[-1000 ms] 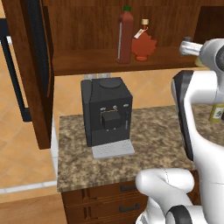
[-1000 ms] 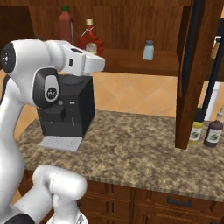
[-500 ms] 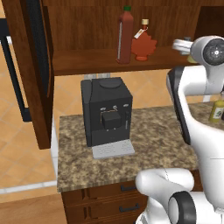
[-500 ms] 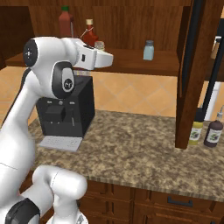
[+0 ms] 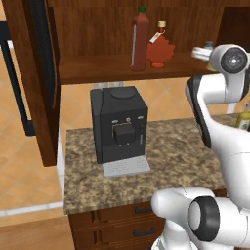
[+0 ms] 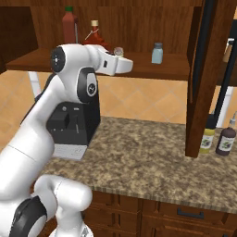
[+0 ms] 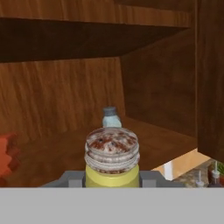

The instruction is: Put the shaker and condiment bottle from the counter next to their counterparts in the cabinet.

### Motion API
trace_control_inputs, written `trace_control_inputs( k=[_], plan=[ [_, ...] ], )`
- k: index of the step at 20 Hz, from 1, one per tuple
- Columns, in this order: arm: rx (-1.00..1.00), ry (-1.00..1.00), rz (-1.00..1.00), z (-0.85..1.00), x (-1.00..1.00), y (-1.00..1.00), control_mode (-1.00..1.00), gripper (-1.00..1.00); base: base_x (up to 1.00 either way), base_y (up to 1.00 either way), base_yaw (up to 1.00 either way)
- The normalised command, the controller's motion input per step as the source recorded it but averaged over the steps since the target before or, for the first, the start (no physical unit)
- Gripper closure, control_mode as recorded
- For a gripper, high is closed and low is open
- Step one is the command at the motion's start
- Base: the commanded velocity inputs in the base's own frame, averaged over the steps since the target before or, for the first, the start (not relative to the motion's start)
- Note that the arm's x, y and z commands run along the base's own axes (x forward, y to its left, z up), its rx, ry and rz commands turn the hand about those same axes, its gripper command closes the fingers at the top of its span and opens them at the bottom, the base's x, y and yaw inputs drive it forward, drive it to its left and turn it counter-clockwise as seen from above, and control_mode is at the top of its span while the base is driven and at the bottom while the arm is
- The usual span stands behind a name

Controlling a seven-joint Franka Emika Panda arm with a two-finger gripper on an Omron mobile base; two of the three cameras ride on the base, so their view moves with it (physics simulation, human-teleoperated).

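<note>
arm (image 6: 41, 139): showing glossy white rounded shells throughout | joints: showing dark grey round caps with a small pale centre mark, at shoulder, elbow and base | links: carrying black bands along their inner sides | pincer (image 7: 112, 179): showing grey blocky finger parts | cables, screws: not discernible

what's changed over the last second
The arm has swung its hand further along the cabinet shelf toward the blue shaker, still carrying the yellow-green shaker between its fingers; nothing was let go. The red bottle, the maple-leaf bottle, the blue shaker and the coffee machine stayed put.
</note>
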Motion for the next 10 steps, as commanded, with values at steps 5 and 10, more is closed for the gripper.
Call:
trace_control_inputs(
  k=[5,10],
  plan=[
    [-0.03,0.0,-0.01,-0.31,0.36,-0.11,-1.0,1.0,0.0,0.0,0.0],
    [-0.04,0.0,-0.01,-0.19,0.4,-0.02,-1.0,1.0,0.0,0.0,0.0]
  ],
)
